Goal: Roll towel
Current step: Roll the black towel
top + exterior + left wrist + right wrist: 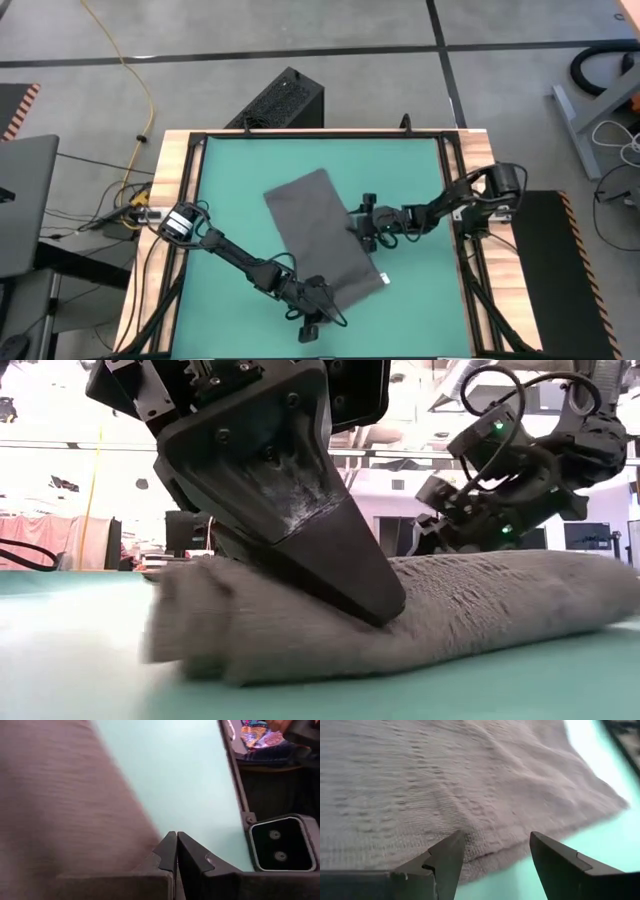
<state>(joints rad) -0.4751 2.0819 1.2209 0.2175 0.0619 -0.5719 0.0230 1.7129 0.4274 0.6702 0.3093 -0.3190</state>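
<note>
Your towel [322, 232] lies flat and slanted across the middle of the teal mat [230, 170]. Your left gripper [318, 298] sits at its near corner, fingers pressed together (in the low view the tip rests on the cloth). Your right gripper [495, 857] stands spread wide at the towel's right edge, gripping nothing.

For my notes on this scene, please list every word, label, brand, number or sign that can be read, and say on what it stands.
No text can be read in any view.
Towel: plain, with a small white label, no readable text on it.
Mat: plain, no print.
Left gripper and right gripper: no readable marking.
Colourful item beyond the table in the left wrist view: a pattern, too blurred to tell whether it holds words.
</note>
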